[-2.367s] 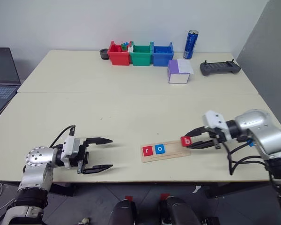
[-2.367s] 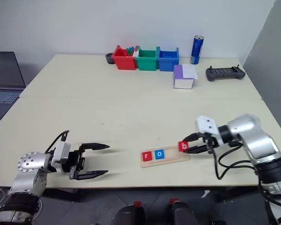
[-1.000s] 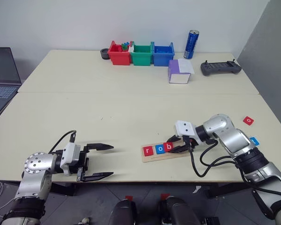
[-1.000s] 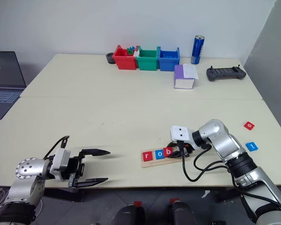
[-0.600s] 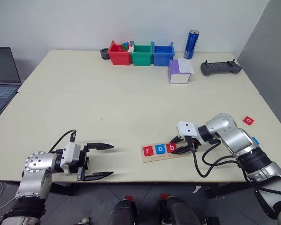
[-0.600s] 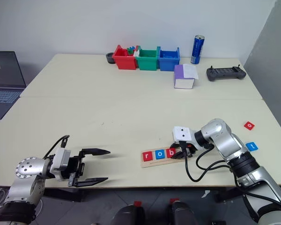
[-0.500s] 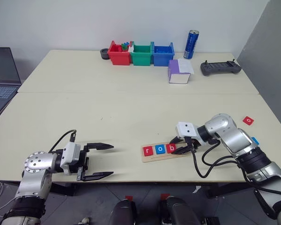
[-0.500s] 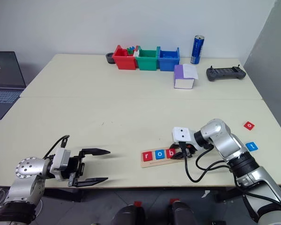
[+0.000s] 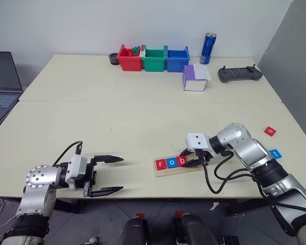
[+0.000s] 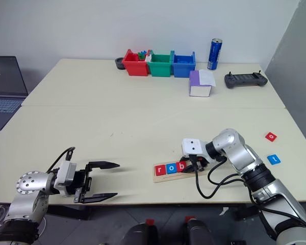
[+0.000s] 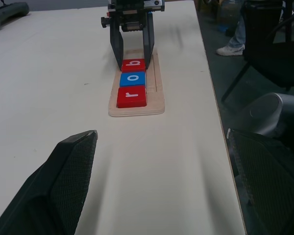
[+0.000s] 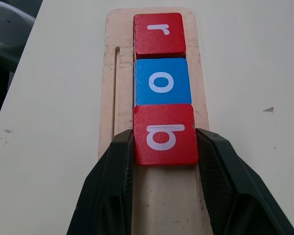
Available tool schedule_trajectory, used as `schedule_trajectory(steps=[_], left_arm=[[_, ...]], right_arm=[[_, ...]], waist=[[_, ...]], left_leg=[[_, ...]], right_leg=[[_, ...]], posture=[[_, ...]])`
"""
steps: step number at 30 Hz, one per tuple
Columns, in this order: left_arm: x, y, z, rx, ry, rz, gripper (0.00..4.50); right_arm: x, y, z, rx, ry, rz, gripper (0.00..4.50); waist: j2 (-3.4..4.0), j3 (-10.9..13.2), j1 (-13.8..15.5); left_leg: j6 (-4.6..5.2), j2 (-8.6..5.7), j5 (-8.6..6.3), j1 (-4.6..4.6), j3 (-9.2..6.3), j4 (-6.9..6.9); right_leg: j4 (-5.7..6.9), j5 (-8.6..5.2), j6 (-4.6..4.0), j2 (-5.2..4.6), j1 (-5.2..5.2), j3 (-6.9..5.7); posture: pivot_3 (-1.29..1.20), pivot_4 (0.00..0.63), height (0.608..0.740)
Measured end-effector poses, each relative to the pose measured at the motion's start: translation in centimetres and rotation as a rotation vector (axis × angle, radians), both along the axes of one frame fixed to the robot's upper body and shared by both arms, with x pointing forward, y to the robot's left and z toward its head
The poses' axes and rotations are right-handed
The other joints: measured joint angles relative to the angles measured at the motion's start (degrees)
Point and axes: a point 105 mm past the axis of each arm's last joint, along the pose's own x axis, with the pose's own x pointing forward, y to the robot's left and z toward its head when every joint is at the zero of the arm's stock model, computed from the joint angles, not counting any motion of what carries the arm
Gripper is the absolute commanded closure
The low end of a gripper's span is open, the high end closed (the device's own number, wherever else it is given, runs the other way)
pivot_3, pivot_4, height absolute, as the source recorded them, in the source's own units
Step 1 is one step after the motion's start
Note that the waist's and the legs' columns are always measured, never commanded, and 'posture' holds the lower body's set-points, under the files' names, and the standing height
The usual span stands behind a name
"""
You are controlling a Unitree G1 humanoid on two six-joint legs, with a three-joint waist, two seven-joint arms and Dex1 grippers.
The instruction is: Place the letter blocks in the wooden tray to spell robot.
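Right tool [image 12: 164, 142] clamps the red b block [image 12: 164, 133] flush against the blue o [image 12: 162, 81] in the wooden tray [image 9: 192, 167] by the table's near edge, seating letter three; left tool [image 9: 106, 176] idles wide open, empty.

We've got a pale cream table [image 9: 117, 117] here. Sitting on it: the wooden tray [image 9: 177, 167] right under the right gripper's fingertips [image 12: 122, 161], and two loose tiles beyond that arm, a red o [image 9: 270, 131] and a blue t [image 9: 276, 153]. Way off past both sets of fingers are red, green and blue bins [image 9: 153, 58], a blue can [image 9: 208, 48], a purple box [image 9: 194, 78], a dark controller [image 9: 239, 74] and a small dark pot [image 9: 113, 58].
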Motion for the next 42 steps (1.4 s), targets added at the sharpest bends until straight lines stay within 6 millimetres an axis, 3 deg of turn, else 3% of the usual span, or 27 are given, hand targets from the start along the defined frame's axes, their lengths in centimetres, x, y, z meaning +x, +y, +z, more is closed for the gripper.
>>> schedule_trajectory(steps=[30, 38, 42], left_arm=[[-0.01, 0.05, -0.15, 0.013, 0.001, 0.002, 0.00], [0.02, 0.04, -0.11, 0.013, -0.001, 0.002, 0.00], [0.01, 0.03, -0.12, 0.013, 0.000, 0.001, 0.00]], right_arm=[[-0.30, 0.88, 0.08, -0.010, 0.033, 0.013, 3.04], [-0.38, 0.93, 0.02, -0.013, 0.036, 0.017, 0.27], [-0.47, 0.47, 0.86, -0.003, 0.026, -0.002, 0.27]], waist=[[0.00, 0.0, -0.1], [0.00, 0.0, -0.1], [0.02, 0.0, 0.0]], left_leg=[[0.00, 0.01, 0.00, 0.00, 0.00, -0.01], [0.00, 0.01, 0.00, 0.00, 0.00, 0.00], [0.00, 0.00, 0.00, -0.04, 0.00, 0.00]], right_leg=[[0.00, 0.00, -0.01, 0.00, -0.01, 0.00], [0.01, 0.00, -0.02, 0.00, -0.01, 0.00], [-0.01, 0.02, -0.05, 0.00, -0.04, 0.00]], posture=[[0.00, 0.150, 0.740], [0.00, 0.150, 0.740], [0.00, 0.150, 0.740]])
